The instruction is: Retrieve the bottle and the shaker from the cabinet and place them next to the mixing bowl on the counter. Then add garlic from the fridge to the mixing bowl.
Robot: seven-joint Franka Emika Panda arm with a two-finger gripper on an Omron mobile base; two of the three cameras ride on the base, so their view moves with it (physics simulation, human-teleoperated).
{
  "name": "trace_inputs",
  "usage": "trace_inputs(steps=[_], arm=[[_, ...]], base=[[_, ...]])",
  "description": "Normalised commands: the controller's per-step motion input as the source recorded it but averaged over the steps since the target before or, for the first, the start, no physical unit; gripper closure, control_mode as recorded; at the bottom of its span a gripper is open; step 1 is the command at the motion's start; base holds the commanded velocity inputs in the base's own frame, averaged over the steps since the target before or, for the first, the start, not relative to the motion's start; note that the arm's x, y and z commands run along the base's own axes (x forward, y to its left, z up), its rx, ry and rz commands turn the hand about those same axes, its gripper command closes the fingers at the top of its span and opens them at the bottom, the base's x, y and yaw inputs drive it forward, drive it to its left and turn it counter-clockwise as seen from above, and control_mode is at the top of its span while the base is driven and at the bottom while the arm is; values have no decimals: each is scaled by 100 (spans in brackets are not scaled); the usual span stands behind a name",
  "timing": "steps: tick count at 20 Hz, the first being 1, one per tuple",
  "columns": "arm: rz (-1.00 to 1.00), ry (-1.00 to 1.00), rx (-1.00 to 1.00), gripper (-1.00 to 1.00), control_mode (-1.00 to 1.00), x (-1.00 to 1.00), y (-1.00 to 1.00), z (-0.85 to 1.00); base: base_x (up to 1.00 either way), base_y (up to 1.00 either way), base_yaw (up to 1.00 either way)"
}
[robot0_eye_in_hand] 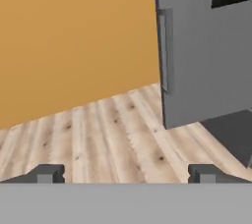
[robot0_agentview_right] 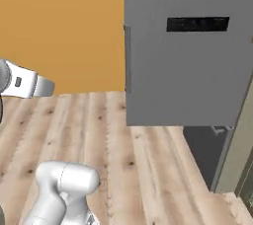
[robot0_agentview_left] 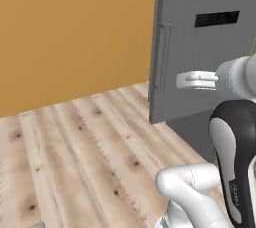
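The fridge (robot0_agentview_left: 200, 47) (robot0_agentview_right: 183, 61) (robot0_eye_in_hand: 206, 56) stands ahead on the right. Its dark grey door faces me, with a vertical handle (robot0_agentview_left: 161, 54) (robot0_eye_in_hand: 165, 48) on its left edge and a black panel (robot0_agentview_right: 197, 23) near the top. My gripper (robot0_agentview_left: 180, 79) (robot0_agentview_right: 47, 87) (robot0_eye_in_hand: 125, 174) hangs in the air short of the door, about level with the handle's lower end. Its fingertips (robot0_eye_in_hand: 49, 173) are far apart, so it is open and holds nothing. The bottle, shaker, cabinet, mixing bowl, counter and garlic are out of view.
An orange wall (robot0_agentview_left: 75, 32) runs behind and to the left of the fridge. Light wooden floor (robot0_agentview_left: 75, 162) stretches in front of it. A beige upright panel (robot0_agentview_right: 237, 140) stands at the far right, beside a dark lower part under the door.
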Motion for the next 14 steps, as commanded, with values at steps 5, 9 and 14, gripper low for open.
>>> trace_inputs(steps=[5, 9, 14], arm=[[0, 0, 0, -100, 100, 0, 0, 0], [0, 0, 0, -100, 100, 0, 0, 0], [0, 0, 0, -100, 100, 0, 0, 0]], base=[[92, 45, 21], [100, 69, -15], [100, 91, -33]])
